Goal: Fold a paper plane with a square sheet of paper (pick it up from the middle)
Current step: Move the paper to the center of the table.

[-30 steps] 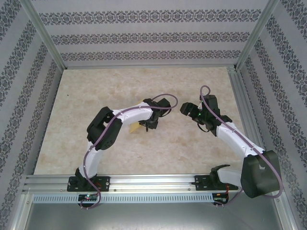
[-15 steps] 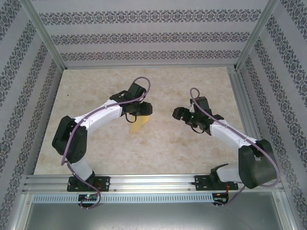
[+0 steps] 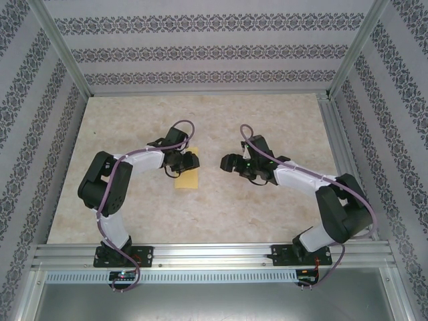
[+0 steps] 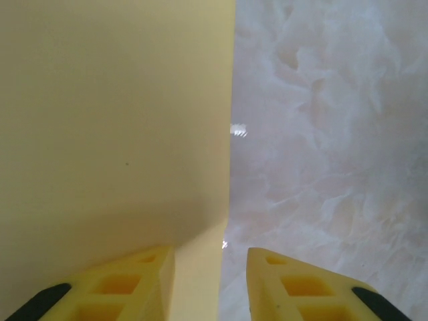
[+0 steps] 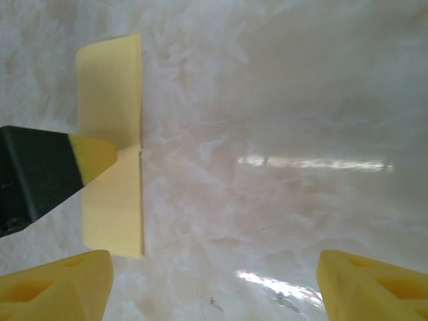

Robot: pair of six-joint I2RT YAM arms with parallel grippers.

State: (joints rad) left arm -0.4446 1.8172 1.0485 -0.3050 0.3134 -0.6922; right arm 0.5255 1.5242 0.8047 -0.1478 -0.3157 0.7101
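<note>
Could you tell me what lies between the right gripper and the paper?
Bare tabletop separates the right gripper from the yellow paper, in the top external view.

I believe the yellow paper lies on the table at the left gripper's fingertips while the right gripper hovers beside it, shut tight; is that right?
Not quite: the right gripper is wide open, not shut, as the right wrist view shows. The yellow paper does lie on the table by the left gripper.

Left claw (image 4: 210, 266) low, jaws partly apart; right claw (image 5: 214, 271) wide open, facing it.
</note>
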